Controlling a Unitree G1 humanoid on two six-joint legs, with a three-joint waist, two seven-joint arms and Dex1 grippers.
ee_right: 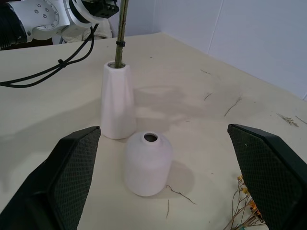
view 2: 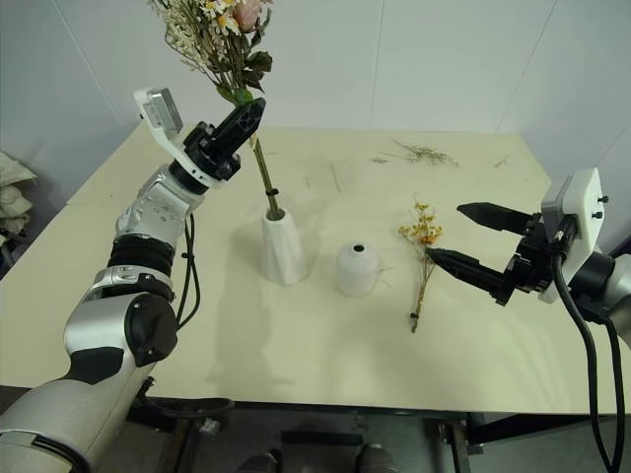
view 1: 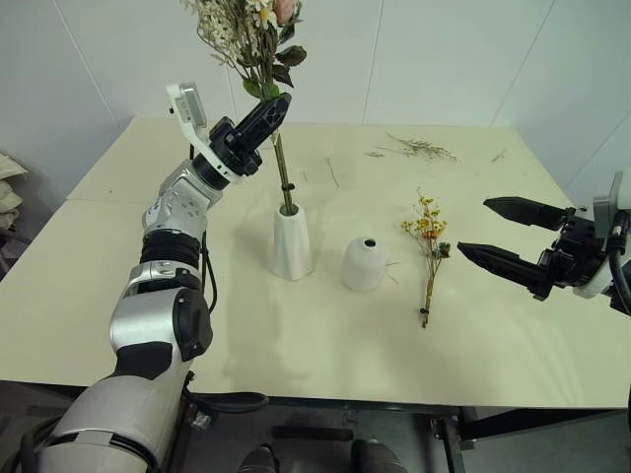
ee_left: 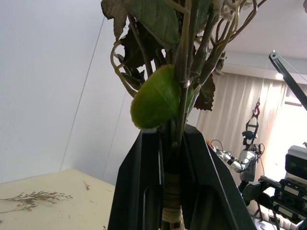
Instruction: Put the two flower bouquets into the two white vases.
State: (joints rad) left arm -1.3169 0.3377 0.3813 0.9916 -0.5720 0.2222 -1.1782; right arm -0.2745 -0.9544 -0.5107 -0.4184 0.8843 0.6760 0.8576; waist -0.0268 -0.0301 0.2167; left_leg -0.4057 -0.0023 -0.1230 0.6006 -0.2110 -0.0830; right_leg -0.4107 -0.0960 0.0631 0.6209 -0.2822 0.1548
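Left eye view shows the left gripper (view 1: 268,115) clamped on the stems of the larger bouquet (view 1: 251,34), whose lower ends sit inside the tall cone vase (view 1: 292,242) near the table's (view 1: 118,286) centre. At about three o'clock from that vase stands the rounded vase (view 1: 365,263), just beside it. Further out at three o'clock the yellow-orange bouquet (view 1: 429,254) lies flat, with the right gripper (view 1: 498,234) hovering beside it, fingers spread wide and holding nothing.

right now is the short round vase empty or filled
Empty: the short round vase shows an open, bare top hole; the yellow bunch lies on the table beside it.
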